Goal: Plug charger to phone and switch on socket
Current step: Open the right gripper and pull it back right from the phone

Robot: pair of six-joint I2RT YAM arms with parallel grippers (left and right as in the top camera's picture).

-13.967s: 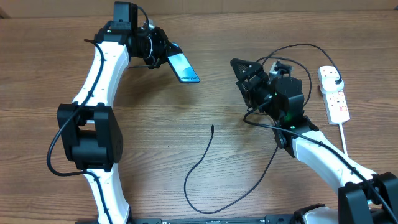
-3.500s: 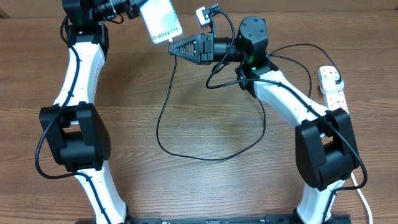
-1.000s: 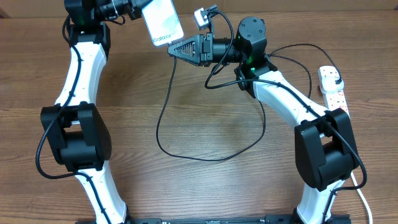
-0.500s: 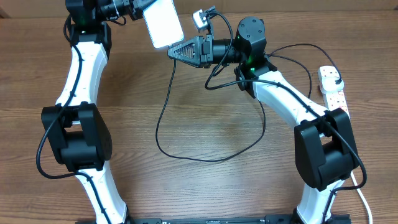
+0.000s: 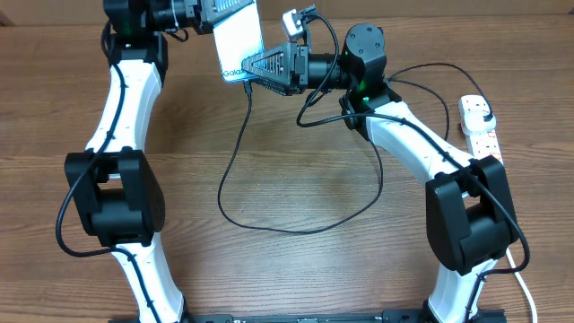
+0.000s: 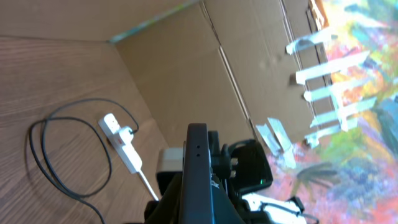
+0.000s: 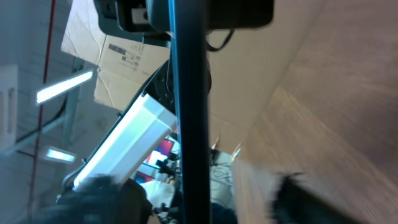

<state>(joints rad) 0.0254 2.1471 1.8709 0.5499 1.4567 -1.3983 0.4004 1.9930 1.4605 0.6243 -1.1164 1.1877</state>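
Observation:
My left gripper (image 5: pixel 215 14) is shut on the phone (image 5: pixel 239 38) and holds it high at the table's back, bright screen up. My right gripper (image 5: pixel 250 70) is at the phone's lower end, opening at the charger's connector tip. The fingers hide whether the tip sits in the port. The black charger cable (image 5: pixel 235 148) hangs from there, loops over the table and runs to its plug (image 5: pixel 482 109) in the white socket (image 5: pixel 485 144). The left wrist view shows the phone edge-on (image 6: pixel 198 168) and the socket (image 6: pixel 122 144). In the right wrist view the phone's dark edge (image 7: pixel 186 124) fills the middle.
The socket's white cord (image 5: pixel 499 211) runs down the right side of the wooden table (image 5: pixel 341 278). The cable's loop (image 5: pixel 296 229) lies at mid-table. Cardboard walls (image 6: pixel 186 74) stand behind the table. The right arm (image 6: pixel 249 168) is just to the right of the phone.
The left arm has lifted the phone and the right gripper has moved in to meet it, so the two now overlap. The hanging cable has shifted slightly. The right arm has moved up and to the left.

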